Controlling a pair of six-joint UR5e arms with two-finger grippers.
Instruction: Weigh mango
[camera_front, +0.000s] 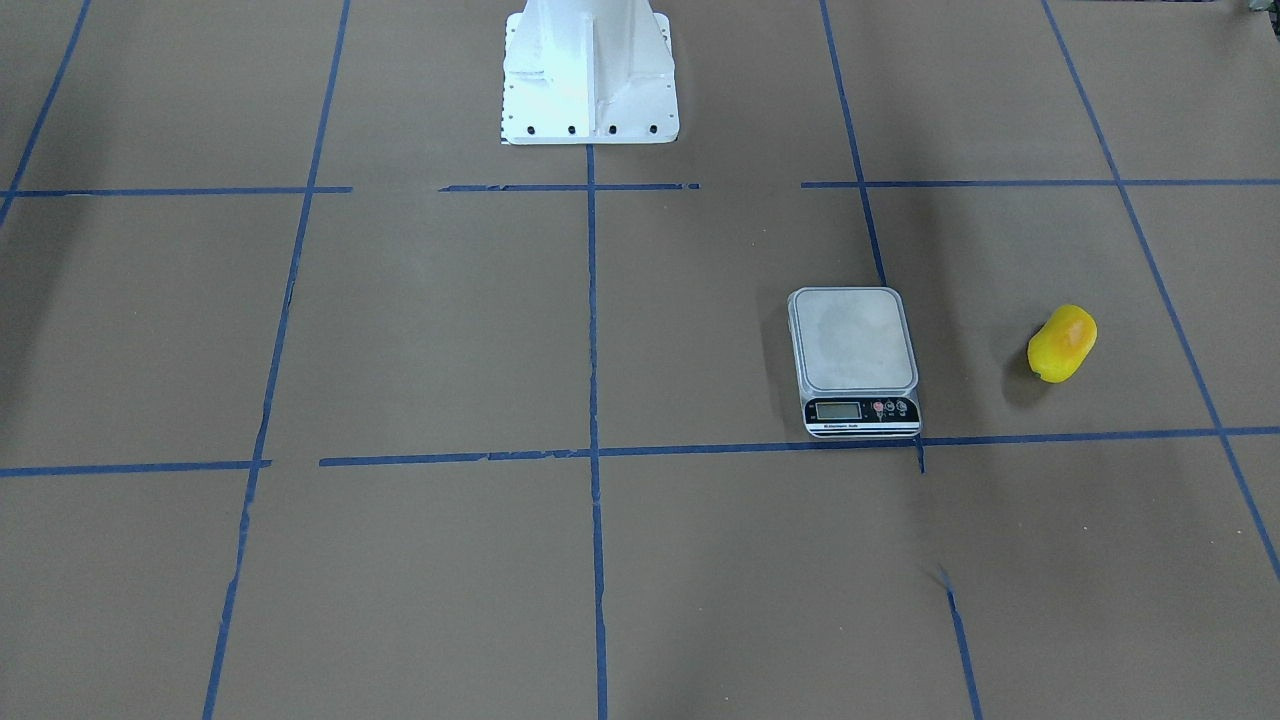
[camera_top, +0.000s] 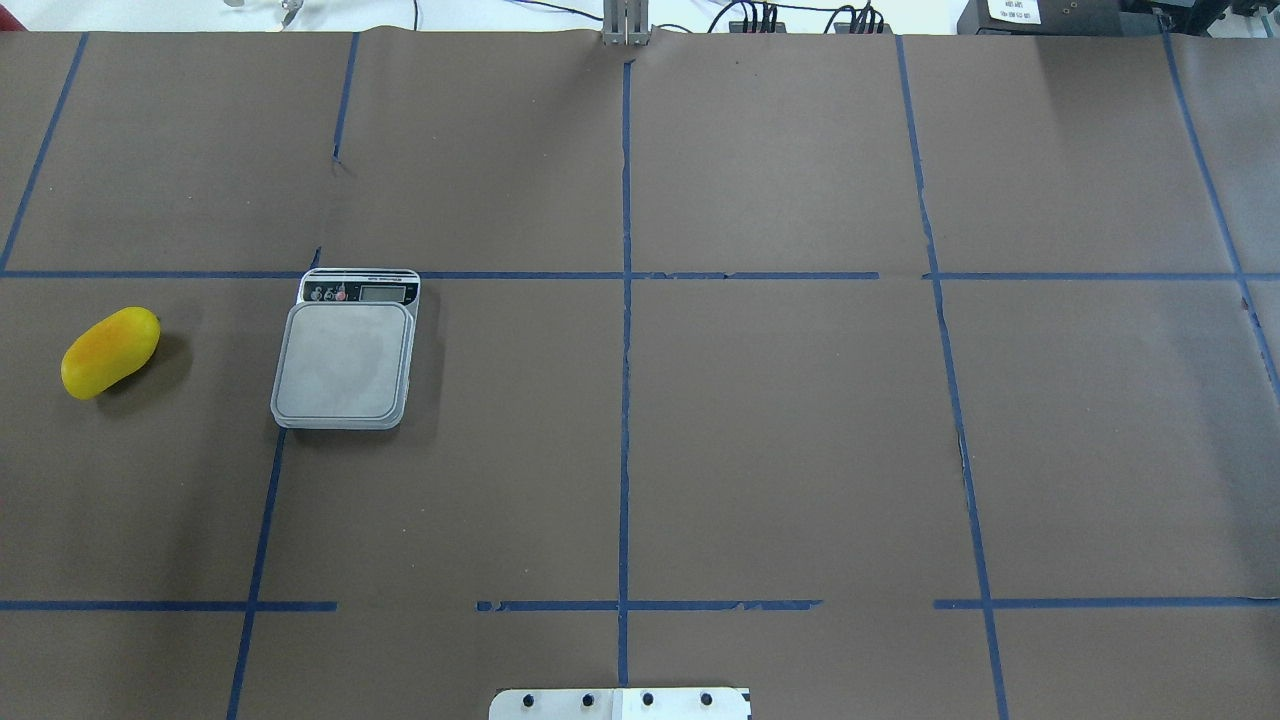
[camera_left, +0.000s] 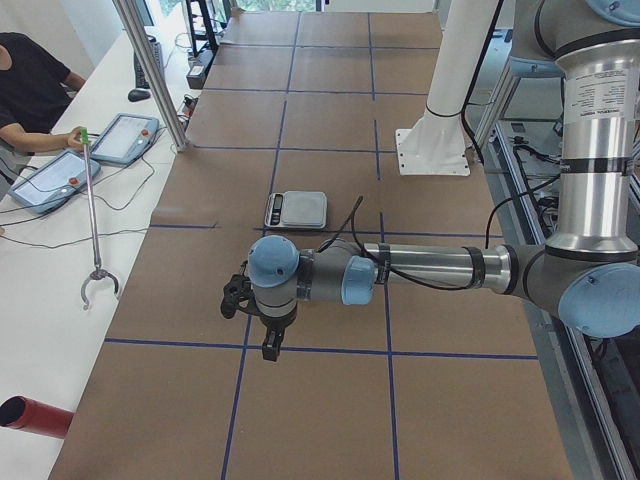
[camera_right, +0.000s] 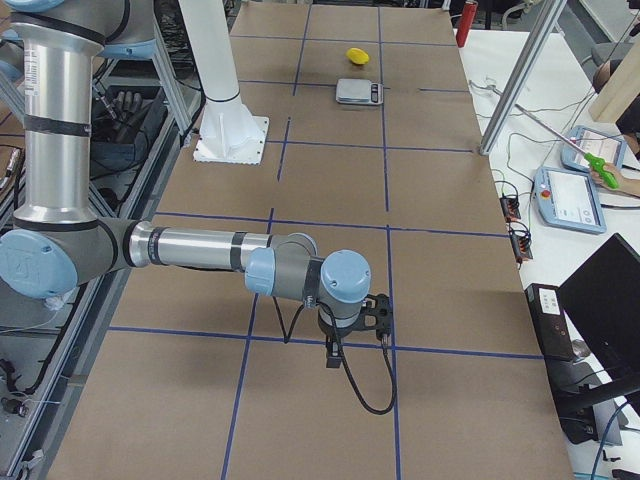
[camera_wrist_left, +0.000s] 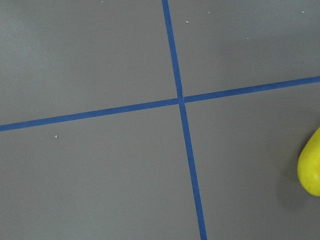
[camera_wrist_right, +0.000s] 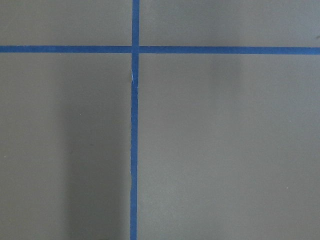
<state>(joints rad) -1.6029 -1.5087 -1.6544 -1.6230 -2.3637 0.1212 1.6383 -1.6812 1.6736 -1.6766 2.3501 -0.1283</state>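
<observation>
At the far left of the overhead view you have the mango (camera_top: 110, 352), lying on its side on the brown table (camera_top: 780, 420), orange blush up; just right of it, near but not touching, sits the scale (camera_top: 345, 360), display end on a blue tape line (camera_top: 520, 275) and pointing away from the robot; the mango is on the table, not on the platform; left gripper (camera_left: 270, 346) hangs above the table, shown only from the side, so you can't tell whether its jaws are apart; its wrist camera catches the mango's tip at the right edge; right gripper (camera_right: 332, 352) hangs at the opposite end; same story, can't tell.
</observation>
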